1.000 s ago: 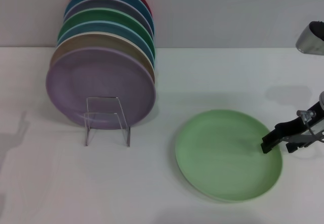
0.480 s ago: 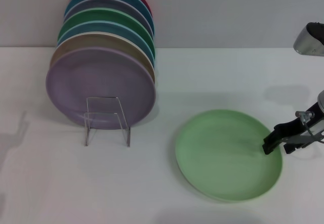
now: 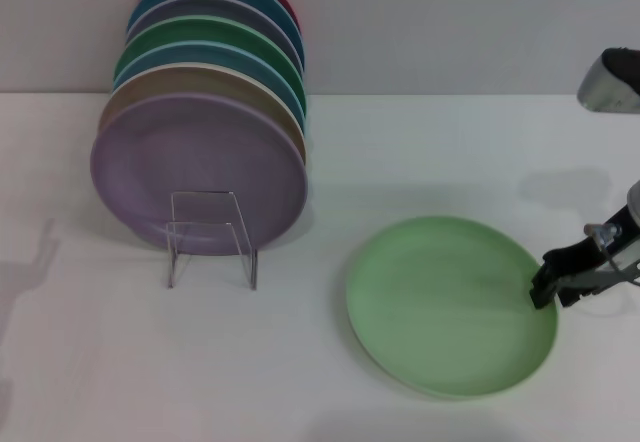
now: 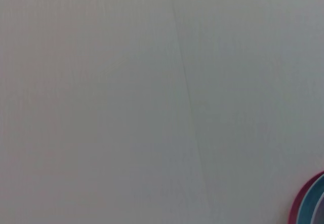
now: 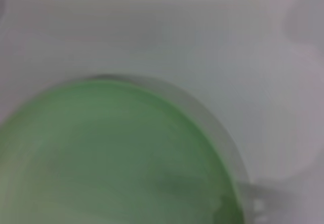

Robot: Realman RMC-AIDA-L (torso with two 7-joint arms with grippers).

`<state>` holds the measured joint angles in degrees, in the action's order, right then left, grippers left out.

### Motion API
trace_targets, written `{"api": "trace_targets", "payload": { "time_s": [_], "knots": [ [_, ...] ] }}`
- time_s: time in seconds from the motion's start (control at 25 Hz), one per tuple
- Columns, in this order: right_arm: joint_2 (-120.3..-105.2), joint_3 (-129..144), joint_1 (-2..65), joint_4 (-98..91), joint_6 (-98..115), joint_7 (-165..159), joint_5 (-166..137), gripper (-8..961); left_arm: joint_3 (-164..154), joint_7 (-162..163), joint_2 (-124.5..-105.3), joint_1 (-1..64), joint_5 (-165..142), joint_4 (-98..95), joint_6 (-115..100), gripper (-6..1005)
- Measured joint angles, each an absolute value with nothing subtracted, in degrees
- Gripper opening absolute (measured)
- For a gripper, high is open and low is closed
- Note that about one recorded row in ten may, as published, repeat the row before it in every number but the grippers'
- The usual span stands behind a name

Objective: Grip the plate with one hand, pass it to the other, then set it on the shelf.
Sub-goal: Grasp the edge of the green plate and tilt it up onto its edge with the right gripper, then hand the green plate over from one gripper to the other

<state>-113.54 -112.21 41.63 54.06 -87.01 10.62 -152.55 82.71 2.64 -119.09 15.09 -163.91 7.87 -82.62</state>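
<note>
The light mint-green plate (image 3: pixel 445 307) lies flat on the white table, right of the middle. It also fills the lower part of the right wrist view (image 5: pixel 111 158). My right gripper (image 3: pixel 548 290) is low at the plate's right rim, closing, its black upper finger reaching just over the rim. The plate rests on the table. The wire shelf (image 3: pixel 210 252) stands at the left with several plates upright in it. My left gripper is out of view.
A lavender plate (image 3: pixel 200 167) stands foremost in the shelf, with tan, blue, emerald, purple and red plates behind it. The edges of the rearmost plates (image 4: pixel 310 203) show in the left wrist view against a plain wall. Bare table lies between shelf and mint plate.
My right gripper has partly closed at the plate's right rim. The plate has not moved.
</note>
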Motion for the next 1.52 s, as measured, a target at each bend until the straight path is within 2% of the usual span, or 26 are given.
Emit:
{"api": "trace_targets", "payload": {
  "time_s": [0.24,0.8,0.88,1.08,1.32,1.52],
  "knots": [
    [-113.71,-108.03,42.11,53.32,-86.1,10.61,-152.57,244,82.7,2.64,-119.09,15.17,-163.84,7.95,-82.34,799],
    [-113.82,-107.83,41.1,57.18,-85.16,10.63,-153.35,35,82.7,2.63,-119.08,15.21,-164.09,8.18,-81.99,799],
    [-113.98,-107.84,39.92,60.33,-84.43,10.62,-153.43,35,82.7,2.64,-119.08,15.2,-164.06,8.18,-82.07,799],
    [-115.54,-108.31,35.37,71.66,-81.31,10.85,-154.88,32,82.74,2.64,-119.09,15.13,-163.86,8.39,-82.56,799],
    [-118.77,-107.74,27.11,87.74,-77.23,13.5,-155.18,25,82.79,2.67,-119.02,13.66,-163.86,11.39,-84.04,798],
    [-119.03,-103.78,19.95,95.78,-72.17,15.0,-152.2,23,82.75,2.73,-118.82,13.28,-163.99,12.64,-85.86,798]
  ]
}}
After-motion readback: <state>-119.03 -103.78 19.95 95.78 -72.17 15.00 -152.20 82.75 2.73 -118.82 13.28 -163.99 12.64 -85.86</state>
